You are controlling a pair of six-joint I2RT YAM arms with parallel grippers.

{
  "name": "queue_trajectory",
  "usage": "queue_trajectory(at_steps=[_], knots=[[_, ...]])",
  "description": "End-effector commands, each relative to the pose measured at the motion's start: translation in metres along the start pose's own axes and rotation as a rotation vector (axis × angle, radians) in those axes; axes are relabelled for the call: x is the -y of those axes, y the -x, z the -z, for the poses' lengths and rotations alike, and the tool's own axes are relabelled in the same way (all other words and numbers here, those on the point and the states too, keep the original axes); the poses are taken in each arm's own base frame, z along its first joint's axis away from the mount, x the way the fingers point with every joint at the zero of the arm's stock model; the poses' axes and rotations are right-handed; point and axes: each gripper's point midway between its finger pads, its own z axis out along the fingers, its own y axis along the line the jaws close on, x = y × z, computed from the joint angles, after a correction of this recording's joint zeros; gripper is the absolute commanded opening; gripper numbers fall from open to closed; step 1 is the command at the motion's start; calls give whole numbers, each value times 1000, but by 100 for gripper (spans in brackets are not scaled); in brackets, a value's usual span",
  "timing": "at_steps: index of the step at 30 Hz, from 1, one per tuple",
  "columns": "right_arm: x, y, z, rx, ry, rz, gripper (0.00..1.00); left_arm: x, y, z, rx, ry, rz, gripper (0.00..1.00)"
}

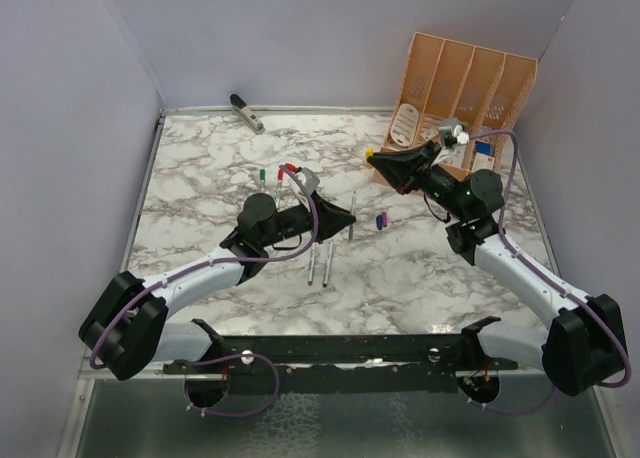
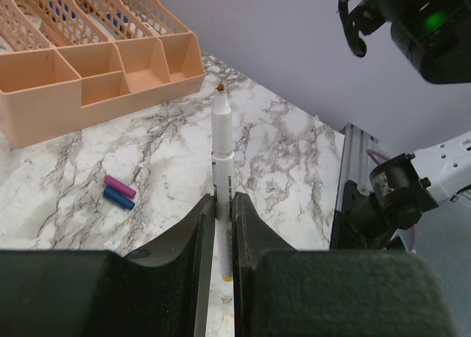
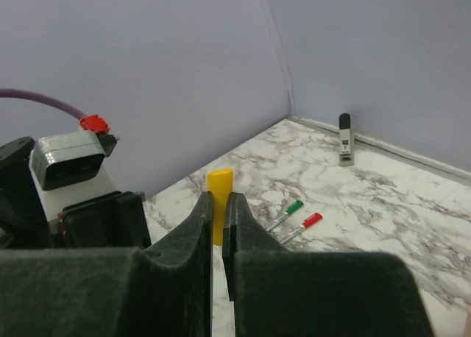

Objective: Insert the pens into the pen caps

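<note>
My left gripper (image 1: 347, 218) (image 2: 223, 201) is shut on a silvery-white pen (image 2: 222, 142) whose uncapped tip points up; the same pen (image 1: 352, 206) shows in the top view. To its right, my right gripper (image 1: 376, 159) (image 3: 218, 201) is shut on the yellow pen cap (image 3: 219, 193), held above the table. A purple cap (image 2: 119, 185) and a blue cap (image 2: 118, 198) lie side by side on the marble; the pair shows in the top view (image 1: 381, 221). Two bare pens (image 1: 313, 263) (image 1: 330, 261) lie near the left arm. A green-capped pen (image 3: 287, 213) and a red-capped pen (image 3: 303, 226) lie further back.
An orange desk organiser (image 1: 465, 83) (image 2: 88, 79) stands at the back right, close behind the right gripper. A grey-black stapler (image 1: 246, 112) (image 3: 345, 138) lies at the back edge. Purple walls close in the marble table (image 1: 420, 288) on three sides.
</note>
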Motion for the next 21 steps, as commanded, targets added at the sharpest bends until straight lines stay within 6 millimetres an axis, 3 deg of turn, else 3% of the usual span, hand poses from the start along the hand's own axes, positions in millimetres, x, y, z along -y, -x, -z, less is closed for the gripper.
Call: queue_trajectory(at_steps=[1,7,21], knots=[[-35,12,5,76,179,1,2,23,29,-11,67,-110,-8,0],[-49,12,11,109,259,-39,2,27,29,-13,73,-126,0,0],[-54,8,17,128,290,-80,1,29,29,-14,72,-131,0,0]])
